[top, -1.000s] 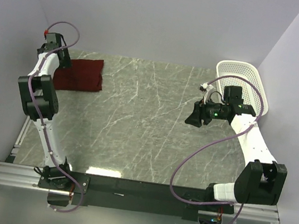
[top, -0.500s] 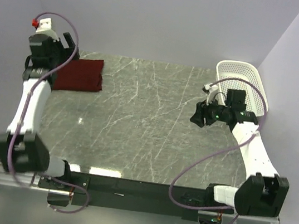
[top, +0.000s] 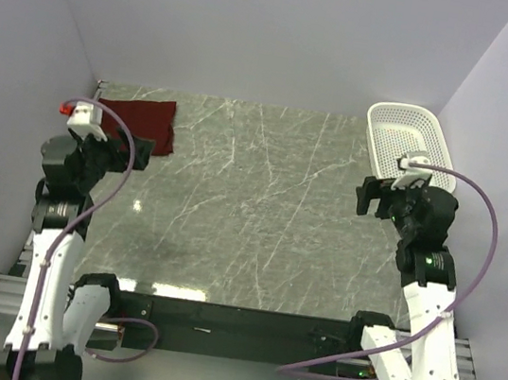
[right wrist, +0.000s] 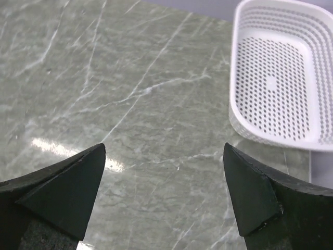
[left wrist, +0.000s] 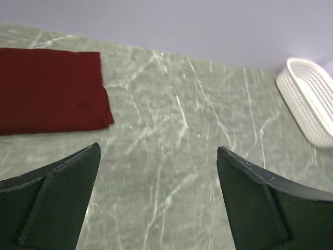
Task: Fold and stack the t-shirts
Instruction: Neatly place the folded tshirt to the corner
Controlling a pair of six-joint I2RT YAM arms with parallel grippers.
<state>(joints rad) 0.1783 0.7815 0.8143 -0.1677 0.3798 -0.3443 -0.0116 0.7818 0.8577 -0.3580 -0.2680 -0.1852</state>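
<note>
Both arms are clear of the work. Left gripper (left wrist: 158, 153) is spread wide w/ nothing between the jaws, and right gripper (right wrist: 164, 151) is the same, released and empty. The maroon t-shirt (left wrist: 49, 88) lies at the far-left corner of the table (top: 259, 219) as a flat folded rectangle. Its edges are straight, w/ a small step at the near-right corner where the layers overlap. My read is that the fold is done and the shirt is placed. I see no other shirt on the table, and the white perforated basket (right wrist: 270, 78) at the far-right corner looks empty as far as the right wrist cam shows (its far end is cropped). So you're prob at the end of the task. Next move, if any: confirm no more garments, then park the arms w/o dragging across the shirt. Materials: the shirt is matte, soft and limp, and will shift if nudged. The tabletop is glossy grey-green marble-pattern w/ glare spots, likely slick. The basket is rigid plastic w/ rounded corners and a rolled rim. The fingers are dark matte wedges.
</note>
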